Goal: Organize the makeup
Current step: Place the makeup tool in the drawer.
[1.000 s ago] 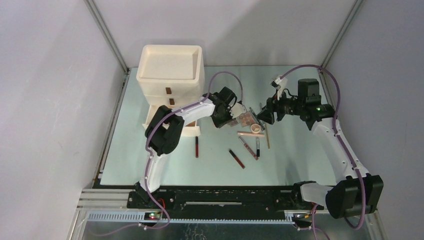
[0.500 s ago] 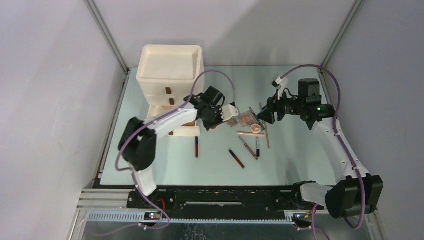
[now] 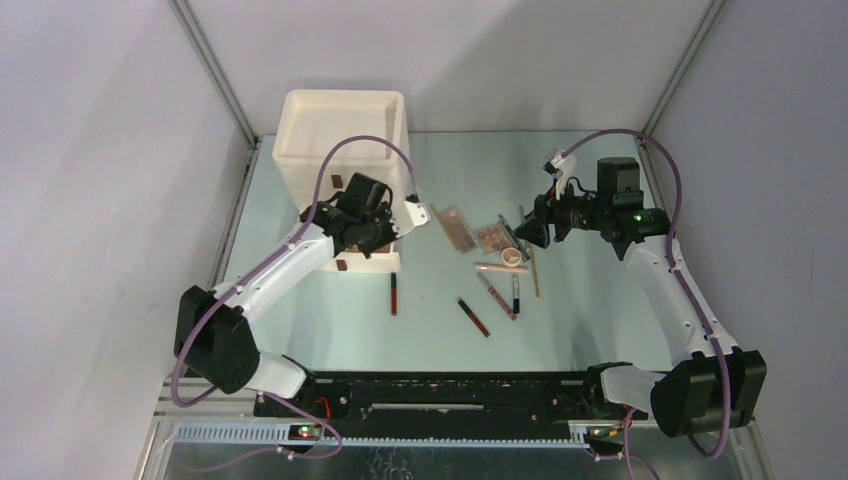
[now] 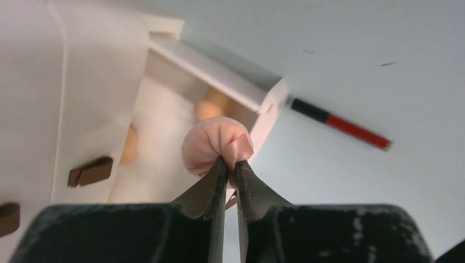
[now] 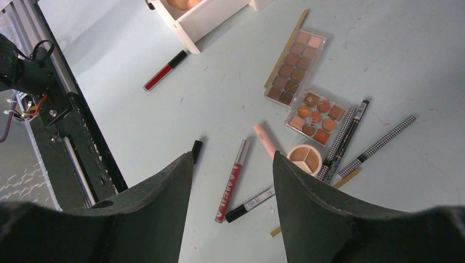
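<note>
Pinching 1 peach sponge, the left gripper hung clenched over the open drawer at far left; the right gripper, jaws spread and empty, hovered above the loose pencils right of the palettes.

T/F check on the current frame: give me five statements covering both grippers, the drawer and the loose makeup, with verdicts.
1. The left gripper is shut on a peach sponge. True.
2. The bottom drawer is closed. False: it is pulled open, and other sponges lie inside.
3. The right gripper holds a pencil. False: it is open and empty, above the loose makeup.
4. The long palette and the clear palette lie on the table. True.
5. The red-and-black tube is inside the drawer. False: it lies on the table beside the drawer.
</note>
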You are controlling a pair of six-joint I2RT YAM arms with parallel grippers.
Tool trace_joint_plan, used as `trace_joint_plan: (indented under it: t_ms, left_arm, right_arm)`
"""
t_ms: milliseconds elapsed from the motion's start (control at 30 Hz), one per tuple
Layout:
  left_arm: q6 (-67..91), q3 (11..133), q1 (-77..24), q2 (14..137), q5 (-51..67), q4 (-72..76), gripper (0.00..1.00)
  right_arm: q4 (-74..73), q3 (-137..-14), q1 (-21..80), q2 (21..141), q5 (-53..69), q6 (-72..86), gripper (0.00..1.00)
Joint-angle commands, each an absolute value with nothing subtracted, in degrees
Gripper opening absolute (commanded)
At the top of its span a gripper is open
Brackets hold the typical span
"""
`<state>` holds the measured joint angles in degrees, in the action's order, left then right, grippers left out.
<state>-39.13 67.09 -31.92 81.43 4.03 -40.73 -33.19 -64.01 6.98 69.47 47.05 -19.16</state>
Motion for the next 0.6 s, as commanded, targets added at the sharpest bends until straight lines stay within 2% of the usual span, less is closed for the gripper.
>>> trace_joint_plan:
  t_ms: [0,267,467,567]
  left_arm:
    - [-41.55,65.03,-28.33,80.94,-1.58,-36.99,0.16]
    - [-44.15,65.60,-26.37,87.73,-6.90,-33.09,0.28]
    - [-43.86,63.92,-26.28,85.97,-5.97,-32.06,0.56]
    - [-43.62,62.31,-26.28,82.31,-5.10,-31.47,0.67]
  right_arm:
    - [-32.52,-64.02,6.59,69.25,47.65,-19.39,0.64]
    - [-32.61,-64.04,6.42,69.35,47.55,-19.50,0.64]
    - [-32.67,-64.07,5.98,69.39,47.90,-19.49,0.64]
    - [-32.67,-64.07,5.98,69.50,47.99,-19.57,0.64]
